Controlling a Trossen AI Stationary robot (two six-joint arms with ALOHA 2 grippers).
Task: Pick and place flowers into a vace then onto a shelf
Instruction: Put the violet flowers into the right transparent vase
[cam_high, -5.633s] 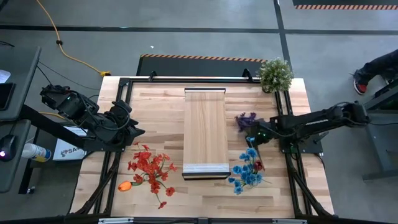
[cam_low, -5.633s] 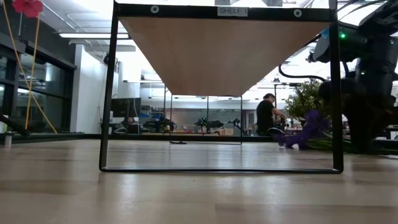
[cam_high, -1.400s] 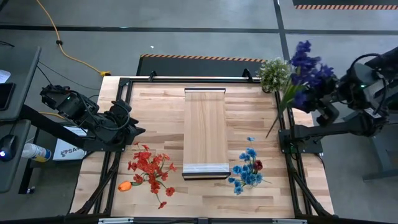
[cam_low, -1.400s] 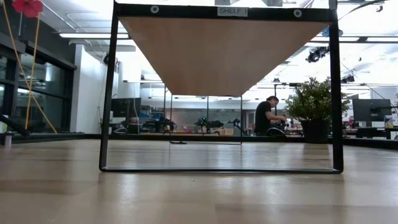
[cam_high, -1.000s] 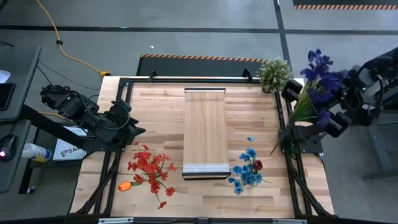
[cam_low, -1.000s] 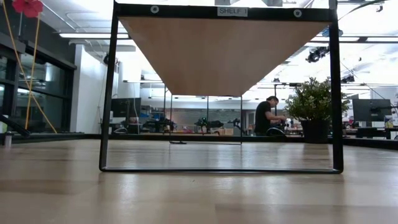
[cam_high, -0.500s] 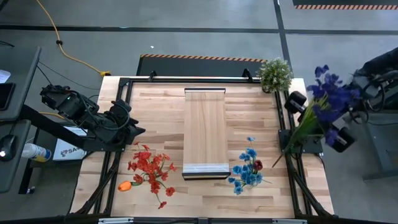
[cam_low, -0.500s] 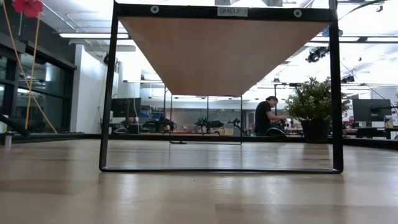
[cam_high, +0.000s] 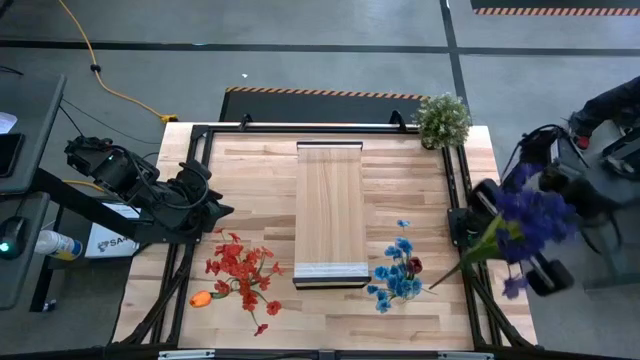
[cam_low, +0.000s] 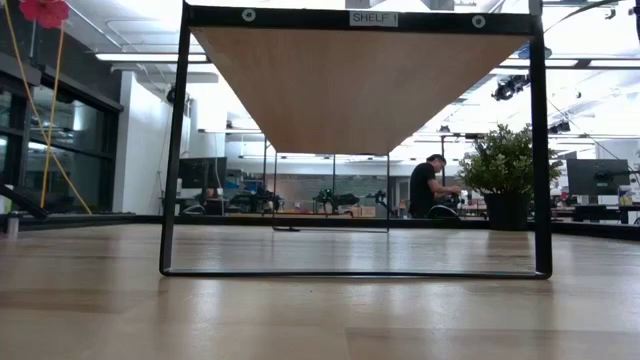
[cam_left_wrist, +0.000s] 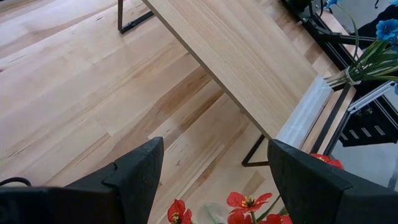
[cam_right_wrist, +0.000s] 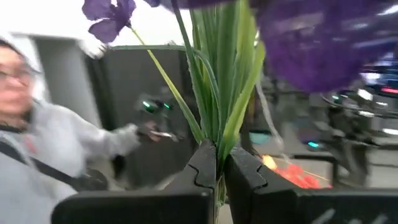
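The purple flowers (cam_high: 532, 218) are up in my right gripper (cam_high: 518, 238), which is shut on them past the table's right edge; their heads (cam_right_wrist: 311, 50) fill the right wrist view. Red flowers (cam_high: 240, 268), an orange one (cam_high: 200, 298) and blue flowers (cam_high: 395, 275) with a dark-red head (cam_high: 415, 265) stand upright on the table. The raised shelf (cam_high: 330, 210) stands in the middle. My left gripper (cam_left_wrist: 217, 180) is open, hovering over the table just beyond the red flowers (cam_left_wrist: 245, 202), near the left edge. A clear vase shows under the red flowers. My right gripper pinches the purple flowers' bundle of green stems and leaves (cam_right_wrist: 217, 134) between its two fingers (cam_right_wrist: 202, 165). The heads stand out beyond the fingertips. The bare stem ends (cam_high: 445, 280) slant out toward the table. The bunch is lifted clear of the table.
A bushy potted plant (cam_high: 442, 118) stands at the far right corner. Black frame rails (cam_high: 455, 200) run along the table's sides. A person (cam_right_wrist: 37, 124) shows close behind the flowers in the right wrist view, and another (cam_low: 428, 188) sits far off in the room.
My right gripper, still shut on the purple flowers, has swung along the table's right side toward the near edge and turned a lot. The bunch has stayed lifted, its stem ends now pointing over the near right part of the table.
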